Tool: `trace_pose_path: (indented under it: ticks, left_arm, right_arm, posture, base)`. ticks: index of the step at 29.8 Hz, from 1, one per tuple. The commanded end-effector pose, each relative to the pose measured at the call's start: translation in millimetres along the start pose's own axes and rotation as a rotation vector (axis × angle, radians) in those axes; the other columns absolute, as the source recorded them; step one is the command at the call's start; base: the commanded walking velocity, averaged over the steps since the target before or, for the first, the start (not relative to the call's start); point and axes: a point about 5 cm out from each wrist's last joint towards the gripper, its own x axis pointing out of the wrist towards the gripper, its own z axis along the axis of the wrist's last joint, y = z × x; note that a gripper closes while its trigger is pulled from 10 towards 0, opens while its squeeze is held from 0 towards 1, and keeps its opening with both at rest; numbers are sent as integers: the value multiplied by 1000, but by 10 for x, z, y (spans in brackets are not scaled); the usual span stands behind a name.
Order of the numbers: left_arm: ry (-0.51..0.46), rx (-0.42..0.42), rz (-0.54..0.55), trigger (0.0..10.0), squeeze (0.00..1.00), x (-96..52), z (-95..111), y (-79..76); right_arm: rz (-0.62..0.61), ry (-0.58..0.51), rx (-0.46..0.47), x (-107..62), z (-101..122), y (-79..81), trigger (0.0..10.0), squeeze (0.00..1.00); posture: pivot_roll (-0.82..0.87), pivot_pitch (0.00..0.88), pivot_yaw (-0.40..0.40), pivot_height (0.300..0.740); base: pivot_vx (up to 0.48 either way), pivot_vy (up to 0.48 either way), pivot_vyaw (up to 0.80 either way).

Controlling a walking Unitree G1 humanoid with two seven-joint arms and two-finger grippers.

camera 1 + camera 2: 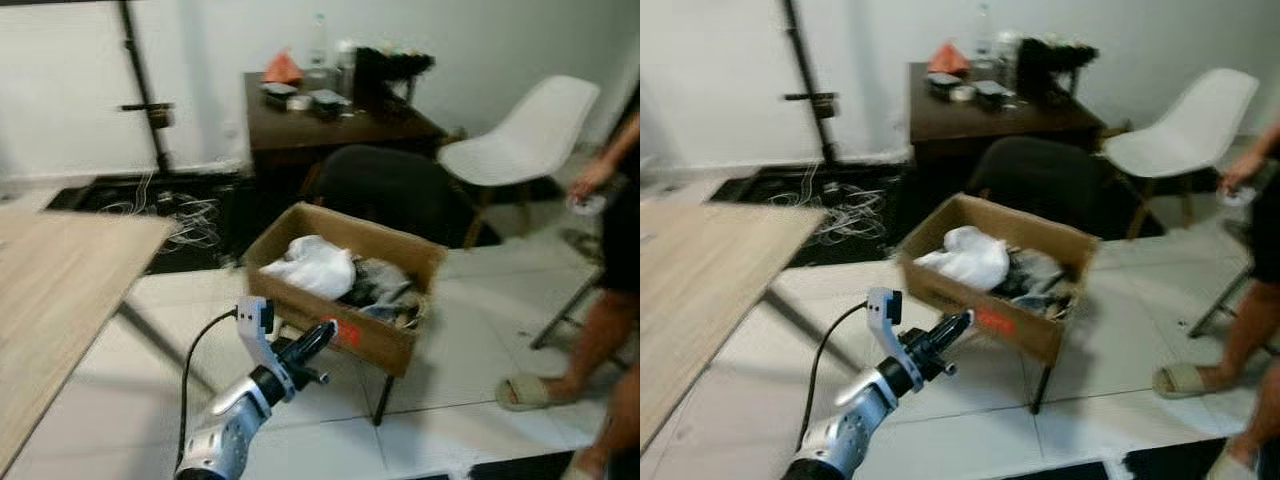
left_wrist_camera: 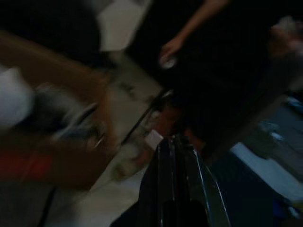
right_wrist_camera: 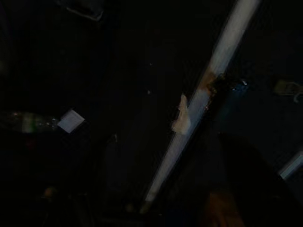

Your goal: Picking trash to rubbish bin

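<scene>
- Nearest, the left gripper (image 1: 322, 338) is raised in front of the box wall, black fingers pressed together on a small white piece of trash
- Just past it, the cardboard box (image 1: 395, 250) sits on dark legs above the pale floor, evidently the bin: a white bag (image 1: 315, 265) and dark scraps fill it
- A person (image 1: 610, 290) stands at the right, holding something small
- Right gripper hangs in shade; I cannot tell its state
- Farthest, a cluttered dark desk (image 1: 300, 125) against the wall

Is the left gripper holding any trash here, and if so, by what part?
Yes: the left gripper has a small white piece of trash between its fingertips, extended toward the cardboard box.
</scene>
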Motion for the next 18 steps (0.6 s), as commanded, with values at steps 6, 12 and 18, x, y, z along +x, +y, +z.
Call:
trace_pose_path:
  ticks: [6,12,18]
  left_arm:
    - [17,-3,8,10000,0,-64,-66,20]
    - [26,14,-11,10000,0,-26,-84,-25]
    - [51,45,-27,10000,0,1,-118,-61]
  right_arm:
    - [12,-1,6,2,1,35,10000,0]
    - [11,-6,8,1,2,30,10000,0]
    - [9,-3,8,1,-9,25,10000,0]
  posture:
    - [-170,93,59,740]
    - [-173,95,55,740]
    - [-175,95,53,740]
  base:
    - [303,0,-788]
    - [299,0,-160]
    - [296,0,0]
